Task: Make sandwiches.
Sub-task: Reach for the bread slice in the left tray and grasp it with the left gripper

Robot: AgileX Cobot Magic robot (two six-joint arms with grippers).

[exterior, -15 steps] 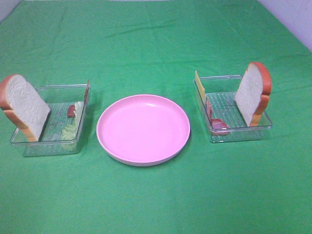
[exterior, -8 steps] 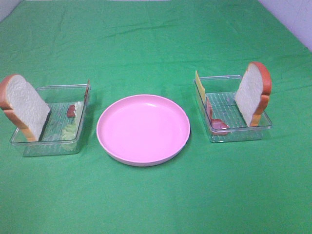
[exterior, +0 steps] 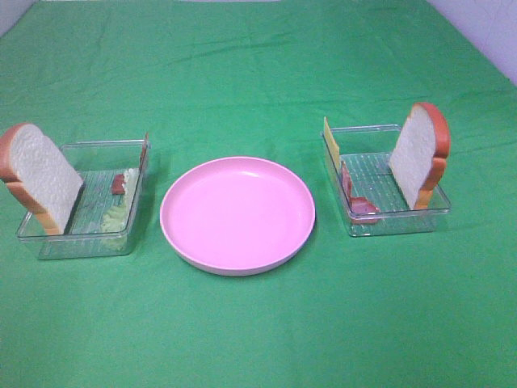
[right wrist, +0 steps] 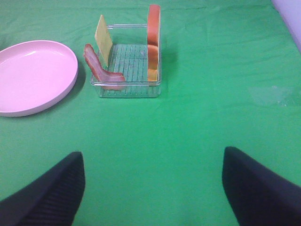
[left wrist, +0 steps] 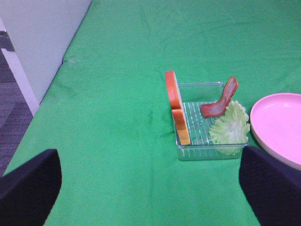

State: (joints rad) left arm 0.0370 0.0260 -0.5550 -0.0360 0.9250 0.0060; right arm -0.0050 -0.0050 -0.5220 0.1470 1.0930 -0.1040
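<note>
Before my left gripper (left wrist: 149,155) and right gripper (right wrist: 151,154), both spread wide and holding nothing, green cloth (left wrist: 117,141) runs open. Farther on, well apart from me, the left tray (left wrist: 207,155) holds a bread slice (left wrist: 175,101), bacon strip (left wrist: 221,103) and lettuce (left wrist: 230,127); the right tray (right wrist: 127,92) holds a second slice (right wrist: 153,37), second strip (right wrist: 96,63) and cheese (right wrist: 103,37). A pink plate (exterior: 237,214) sits between the trays.

Two bread slices (exterior: 40,174), two bacon strips (right wrist: 101,69), two trays (exterior: 396,222), one cheese (exterior: 329,144), one lettuce (left wrist: 229,127), one plate (exterior: 237,214).

Right gripper (right wrist: 151,151) spread wide, dark fingers (right wrist: 47,197) over bare green cloth (right wrist: 211,70), holding nothing; clear tray (right wrist: 126,92) ahead, well apart; inside: bread slice (right wrist: 153,42) upright at one wall; cheese square (right wrist: 103,38) and bacon strip (right wrist: 100,70) leaning at the opposite wall; pink plate (right wrist: 35,75) just beside tray, bacon side.
</note>
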